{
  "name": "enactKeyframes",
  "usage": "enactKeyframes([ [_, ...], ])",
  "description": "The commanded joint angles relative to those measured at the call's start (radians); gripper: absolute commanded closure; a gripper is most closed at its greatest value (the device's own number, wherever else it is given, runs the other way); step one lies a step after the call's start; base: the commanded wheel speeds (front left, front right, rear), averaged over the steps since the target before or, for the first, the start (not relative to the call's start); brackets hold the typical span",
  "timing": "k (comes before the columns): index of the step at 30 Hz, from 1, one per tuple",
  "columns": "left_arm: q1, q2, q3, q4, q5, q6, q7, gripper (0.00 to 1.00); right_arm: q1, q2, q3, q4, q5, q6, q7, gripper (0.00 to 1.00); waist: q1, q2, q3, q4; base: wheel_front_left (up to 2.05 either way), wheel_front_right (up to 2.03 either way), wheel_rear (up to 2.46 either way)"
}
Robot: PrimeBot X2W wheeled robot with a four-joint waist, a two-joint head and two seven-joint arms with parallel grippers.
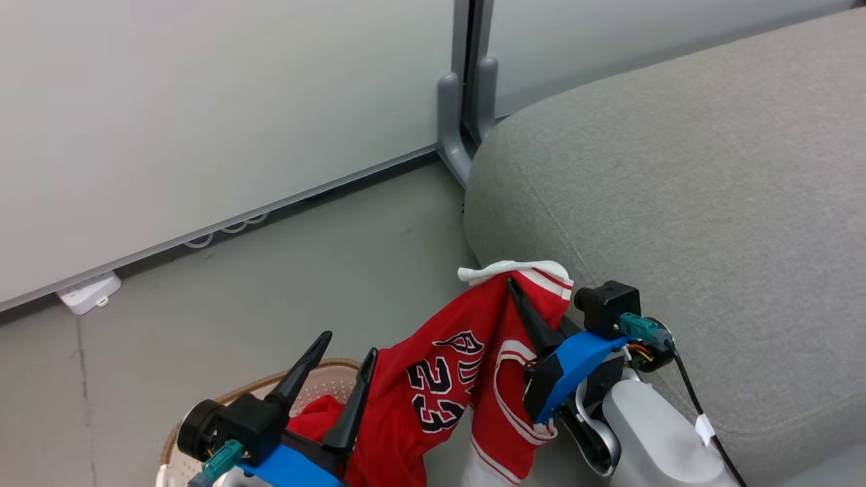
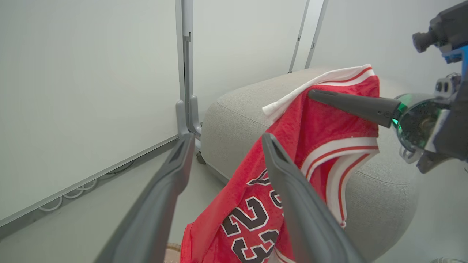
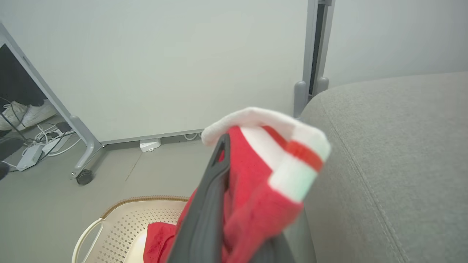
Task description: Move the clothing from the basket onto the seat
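A red jersey with white trim and the number 23 (image 1: 446, 385) hangs lifted at the seat's near edge, its lower end trailing down toward the basket. My right gripper (image 1: 524, 304) is shut on its white-striped upper hem (image 3: 278, 146), also seen from the left wrist (image 2: 329, 124). My left gripper (image 1: 345, 355) stands open and empty just left of the cloth (image 2: 252, 219), above the cream perforated basket (image 1: 318, 382). More red clothing (image 3: 161, 237) lies inside the basket (image 3: 120, 223). The grey seat (image 1: 676, 203) fills the right side.
A pale partition wall with a grey post foot (image 1: 457, 115) stands behind, cables and a white box (image 1: 88, 292) along its base. In the right wrist view a castered panel leg (image 3: 85, 175), a power strip and a person's white shoes (image 3: 25, 113) show at far left.
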Motion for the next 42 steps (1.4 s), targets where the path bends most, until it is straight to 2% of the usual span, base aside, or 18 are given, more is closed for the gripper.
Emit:
enactKeyframes([
  [1,-0.008,0.012,0.004,0.003,0.001,-0.004,-0.003,0.00,-0.017,-0.001,0.003,0.000,0.007,-0.001,-0.008,1.00,0.0000,0.0000,0.010,-0.053,0.00,0.00,0.00],
  [7,-0.018,0.014,-0.003,0.002,-0.002,-0.004,-0.003,0.00,-0.021,-0.001,-0.001,0.009,0.011,-0.001,-0.016,1.00,0.0000,0.0000,0.018,-0.111,0.00,0.00,0.00],
  [12,-0.020,0.012,-0.010,0.007,-0.004,-0.004,-0.003,0.00,-0.021,-0.001,0.001,0.017,0.016,-0.001,-0.022,1.00,0.0000,0.0000,0.019,-0.133,0.00,0.00,0.00],
  [29,-0.015,0.014,-0.012,0.005,-0.003,-0.004,-0.003,0.00,-0.044,-0.001,-0.029,0.041,-0.001,-0.001,-0.020,1.00,0.0000,0.0000,0.027,-0.104,0.00,0.00,0.00],
  [37,-0.034,0.021,-0.012,-0.008,0.009,-0.004,-0.003,0.00,-0.202,-0.006,-0.183,0.068,-0.120,-0.001,0.047,1.00,0.0000,0.0000,0.068,-0.086,0.00,0.00,0.00],
  [42,-0.063,0.034,-0.031,-0.016,0.016,-0.004,-0.003,0.00,-0.375,-0.078,-0.285,0.051,-0.140,-0.001,0.129,1.00,0.0000,0.0000,0.122,-0.066,0.00,0.00,0.00],
])
